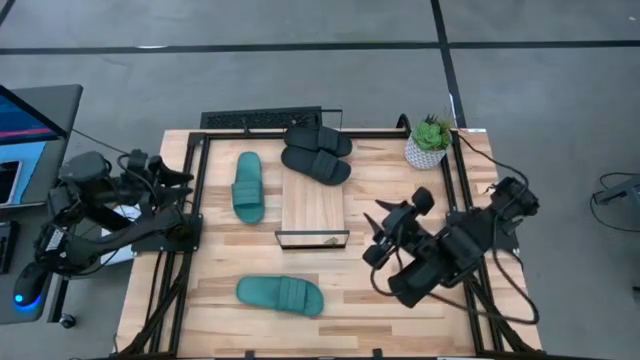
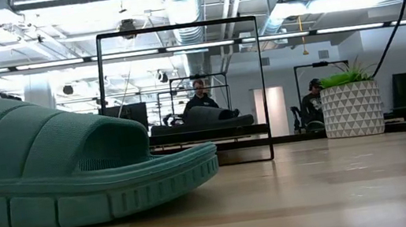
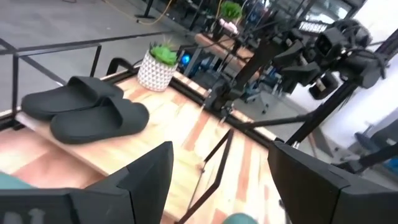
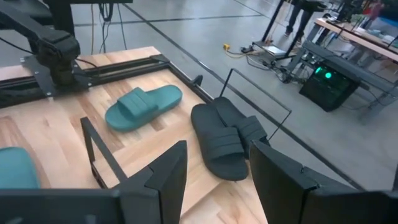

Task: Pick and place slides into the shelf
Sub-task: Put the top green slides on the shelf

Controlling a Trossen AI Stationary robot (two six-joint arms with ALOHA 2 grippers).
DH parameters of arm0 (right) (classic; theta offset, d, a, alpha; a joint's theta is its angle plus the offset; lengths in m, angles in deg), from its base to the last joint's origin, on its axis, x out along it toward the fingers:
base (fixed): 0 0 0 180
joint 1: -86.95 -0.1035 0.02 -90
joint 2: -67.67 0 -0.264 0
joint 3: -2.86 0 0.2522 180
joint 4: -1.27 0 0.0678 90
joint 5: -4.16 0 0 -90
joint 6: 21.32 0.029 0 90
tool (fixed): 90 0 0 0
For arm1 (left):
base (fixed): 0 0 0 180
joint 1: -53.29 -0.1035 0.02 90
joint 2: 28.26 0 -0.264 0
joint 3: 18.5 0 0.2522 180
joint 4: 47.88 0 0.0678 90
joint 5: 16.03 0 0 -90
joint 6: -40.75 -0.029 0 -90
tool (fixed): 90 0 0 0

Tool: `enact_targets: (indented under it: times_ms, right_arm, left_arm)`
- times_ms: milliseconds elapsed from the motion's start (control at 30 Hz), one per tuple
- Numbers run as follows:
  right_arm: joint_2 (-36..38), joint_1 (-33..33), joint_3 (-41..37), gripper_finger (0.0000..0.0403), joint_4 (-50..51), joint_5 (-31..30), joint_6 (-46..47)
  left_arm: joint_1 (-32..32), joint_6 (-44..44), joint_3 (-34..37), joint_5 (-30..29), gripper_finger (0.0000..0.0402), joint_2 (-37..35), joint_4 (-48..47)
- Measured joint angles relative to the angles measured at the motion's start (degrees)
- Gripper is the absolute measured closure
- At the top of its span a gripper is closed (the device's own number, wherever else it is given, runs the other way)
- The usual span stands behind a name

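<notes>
- You have the small light-wood plank shelf [image 1: 313,208] on its thin black wire frame standing near the middle of the wooden table [image 1: 400,310], its long side running toward the far edge.
- Your two black rubber slides [image 1: 317,153] lie side by side at the far end of the shelf, touching each other; from above they overlap that end, and whether they rest on the plank or on the table you cannot tell.
- One teal ribbed slide [image 1: 249,186] lies on the table just left of the shelf, parallel to it and near the black frame rail on that side.
- The other teal slide [image 1: 280,295] lies crosswise near the front edge, well apart from the shelf, with bare wood between them.
- A white patterned pot with a green plant [image 1: 428,143] sits at the far right corner, close to the rail there.
- Open wood runs along the right of the shelf and across the front right of the table.
- Your left arm waits folded over the left rail, outside the working area; its end effector [image 3: 221,180] stands wide and empty.
- Your right arm reaches in from the right rail, angled toward the shelf; its end effector [image 1: 383,237] hovers above bare wood right of the shelf, fingers [image 4: 168,171] parted about midway, gripping nothing.
- In the low view, people show in the room beyond the table.
</notes>
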Motion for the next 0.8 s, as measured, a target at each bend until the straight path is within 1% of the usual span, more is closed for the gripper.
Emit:
enact_targets:
  times_ms: [100, 167, 233, 333, 367, 400, 433, 467, 533, 633, 700, 800]
  right_arm:
    - [-1.56, -0.35, 0.00, 0.0236, 0.01, -1.30, 2.30]
    - [-2.50, -0.91, 0.00, 0.0236, -0.01, -3.02, 3.64]
    - [-2.88, -1.65, 0.00, 0.0236, -0.01, -4.19, 4.56]
    - [-3.06, -2.63, 0.00, 0.0236, 0.01, -5.87, 4.86]
    - [-3.09, -2.87, 0.00, 0.0236, 0.00, -6.28, 4.83]
    - [-3.08, -3.06, 0.00, 0.0236, -0.03, -6.37, 4.65]
    - [-2.89, -3.06, -0.02, 0.0236, 0.01, -6.31, 4.05]
    - [-2.53, -3.01, -0.02, 0.0236, 0.01, -6.17, 3.65]
    - [-1.74, -2.87, 0.00, 0.0236, 0.05, -5.97, 1.99]
    - [-0.49, -2.93, 0.00, 0.0236, 0.00, -5.87, -0.72]
    - [0.67, -2.95, 0.00, 0.0236, 0.01, -5.91, -2.69]
    - [2.77, -2.86, 0.00, 0.0236, -0.01, -5.73, -6.53]
  left_arm:
    - [0.00, -2.67, 1.05, 0.26, 0.0152, -1.30, 0.12]
    - [0.00, -3.32, 3.29, 0.33, 0.0152, -4.04, 1.72]
    - [-0.21, -2.35, 6.99, 0.41, 0.0152, -7.84, 4.85]
    - [-1.41, 1.40, 14.28, 0.67, 0.0152, -14.97, 10.12]
    - [-1.96, 2.54, 16.07, 1.56, 0.0152, -14.84, 12.06]
    - [-2.39, 2.95, 17.34, 2.57, 0.0152, -14.60, 11.89]
    - [-2.49, 2.88, 18.24, 3.26, 0.0152, -14.14, 9.78]
    - [-2.57, 2.37, 19.99, 4.18, 0.0152, -13.89, 11.74]
    - [-3.37, 3.58, 23.75, 7.26, 0.0152, -13.54, 21.07]
    - [-3.54, 7.23, 30.28, 7.54, 0.0152, -14.76, 27.60]
    - [-3.43, 8.78, 32.31, 7.83, 0.0152, -14.84, 32.86]
    - [-3.36, 9.93, 35.76, 6.84, 0.0152, -14.54, 32.77]
